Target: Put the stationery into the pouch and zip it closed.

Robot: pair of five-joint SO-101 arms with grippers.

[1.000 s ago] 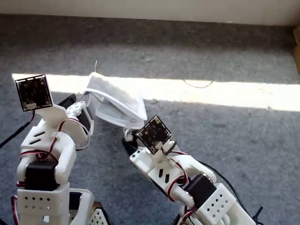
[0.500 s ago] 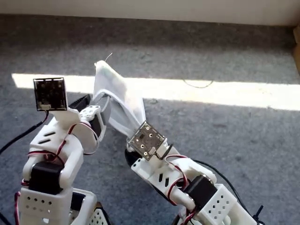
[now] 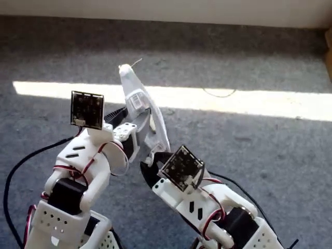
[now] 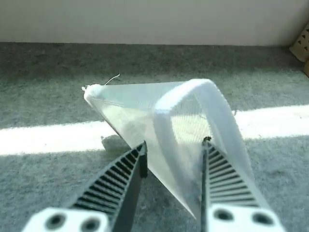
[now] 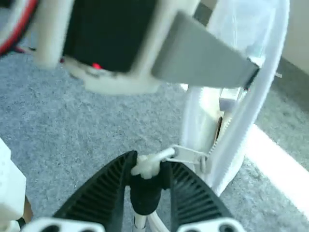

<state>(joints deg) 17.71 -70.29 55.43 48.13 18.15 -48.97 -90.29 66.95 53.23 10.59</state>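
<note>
A white mesh pouch (image 3: 130, 78) stands tilted on end above the grey carpet, its zip edge facing the right arm. My left gripper (image 3: 136, 123) is part open around the pouch's side; in the left wrist view the pouch (image 4: 145, 111) passes between the two black fingers of that gripper (image 4: 174, 145). Lower down, my right gripper (image 3: 150, 165) is shut on the zip pull. The white zip pull (image 5: 145, 164) sits pinched in this gripper (image 5: 150, 174), at the foot of the pouch (image 5: 260, 72). Carpet shows through the mesh.
Grey carpet (image 3: 249, 150) covers the floor, crossed by a bright sunlit band (image 3: 249, 104). A pale wall runs along the back. A thin wire loop (image 3: 219, 95) lies in the band, and a cardboard corner (image 3: 329, 52) sits at the right edge. Black cables trail by the arm bases.
The left arm has swung right and tipped the pouch up from lying nearly flat to standing on end. The right arm shifted slightly right and lower, staying at the pouch's lower corner.
</note>
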